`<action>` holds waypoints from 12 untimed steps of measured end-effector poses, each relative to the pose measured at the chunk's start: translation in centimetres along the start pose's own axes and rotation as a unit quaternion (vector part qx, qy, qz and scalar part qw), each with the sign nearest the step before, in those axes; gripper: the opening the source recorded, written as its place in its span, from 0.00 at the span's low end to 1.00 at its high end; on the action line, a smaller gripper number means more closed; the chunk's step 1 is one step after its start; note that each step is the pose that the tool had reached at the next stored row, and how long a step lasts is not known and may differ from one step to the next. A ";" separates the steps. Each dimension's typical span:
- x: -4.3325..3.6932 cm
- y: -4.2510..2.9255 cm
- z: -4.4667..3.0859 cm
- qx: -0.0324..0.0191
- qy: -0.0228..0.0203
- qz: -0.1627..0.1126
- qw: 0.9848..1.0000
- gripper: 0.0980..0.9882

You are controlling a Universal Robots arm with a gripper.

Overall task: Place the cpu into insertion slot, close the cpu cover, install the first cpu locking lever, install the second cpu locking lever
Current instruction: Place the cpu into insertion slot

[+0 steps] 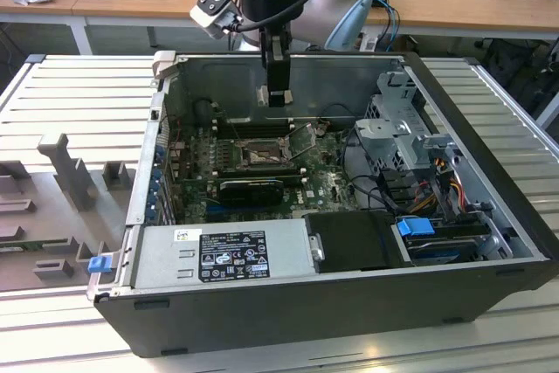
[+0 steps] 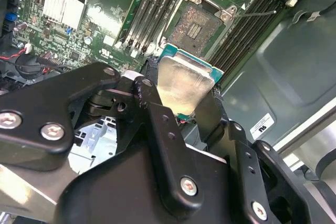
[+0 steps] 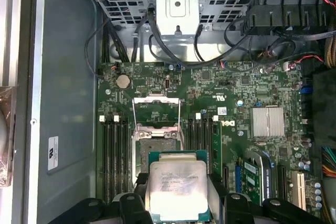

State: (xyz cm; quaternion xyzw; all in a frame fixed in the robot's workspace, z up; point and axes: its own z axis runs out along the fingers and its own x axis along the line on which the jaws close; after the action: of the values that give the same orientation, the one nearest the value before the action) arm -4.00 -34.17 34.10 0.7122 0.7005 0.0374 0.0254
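My gripper (image 1: 276,93) hangs inside the open computer case, above the green board, shut on the cpu (image 3: 177,187). The cpu is a pale silvery square with a teal rim, clamped by its edges between the black fingers (image 2: 152,100). Both wrist views show the cpu (image 2: 184,85) held in the air short of the insertion slot (image 2: 197,24), not touching it. The insertion slot (image 1: 259,156) shows its tan-gold centre, and in the first wrist view the cpu partly hides the insertion slot (image 3: 152,148). To the right of the socket in the exterior view, the cpu cover (image 3: 156,111) stands swung up and open.
Long black memory slots (image 3: 116,150) flank the socket on both sides. A black expansion card (image 1: 251,188) lies in front of it, with the power supply (image 1: 223,255) nearer still. The metal drive cage (image 1: 397,133) and cables fill the exterior view's right. A silver heat sink (image 3: 268,121) sits on the board.
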 end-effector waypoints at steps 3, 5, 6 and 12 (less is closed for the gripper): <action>0.00 -0.02 0.23 0.000 0.000 0.000 1.000 0.48; -0.01 -0.03 0.32 0.000 -0.001 0.000 1.000 0.48; -0.01 -0.03 0.39 0.000 -0.001 0.000 1.000 0.48; -0.01 -0.07 0.74 0.000 -0.001 0.000 1.000 0.48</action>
State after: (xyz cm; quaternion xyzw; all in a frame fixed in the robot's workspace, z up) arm -4.01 -34.17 33.35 0.7123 0.7005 0.0363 0.0260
